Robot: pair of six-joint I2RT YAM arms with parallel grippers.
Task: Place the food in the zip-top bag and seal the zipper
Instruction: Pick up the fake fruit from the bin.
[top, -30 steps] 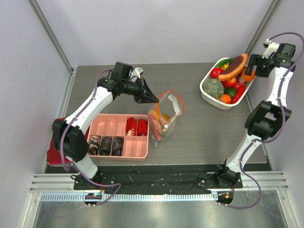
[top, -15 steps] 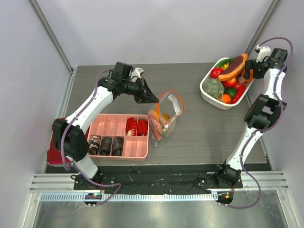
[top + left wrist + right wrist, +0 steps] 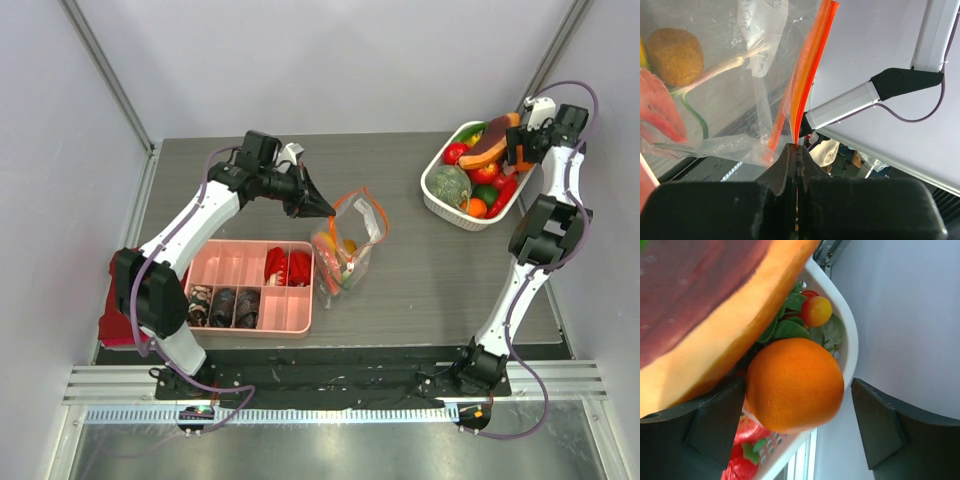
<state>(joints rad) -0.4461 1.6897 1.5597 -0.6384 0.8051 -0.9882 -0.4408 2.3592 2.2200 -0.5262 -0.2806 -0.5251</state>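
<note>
Biggest thing on the desk (image 3: 440, 270) beside the zip-top bag (image 3: 362, 225) is the pink tray (image 3: 228, 262). It's smooth hard plastic with boxy compartments, butted up against the bag's left side, and has dark round lumps (image 3: 222, 305) and red crinkled pieces (image 3: 287, 266) in some slots.

Well off to the bag's right and farther back sits the white oval basket (image 3: 440, 203). It has perforated walls and is heaped with glossy toy food (image 3: 484, 173). A long slice (image 3: 490, 143) with a maroon face and orange rind lies on top.

The bag itself is clear crinkly film with its mouth gaping. A few pieces are already inside, including a fuzzy brown ball (image 3: 675, 50).

The left pincer (image 3: 325, 211) is pressed together on the zipper (image 3: 812, 65), that thin orange-red strip, at the left end of the bag's mouth. The right pincer (image 3: 795, 410) is far to the bag's right, spread wide around a dimpled orange (image 3: 795, 385) in the basket. One finger looks to touch it and the other sits clear of it.

The desk is dark grey wood-grain, with pale grey walls around it.
</note>
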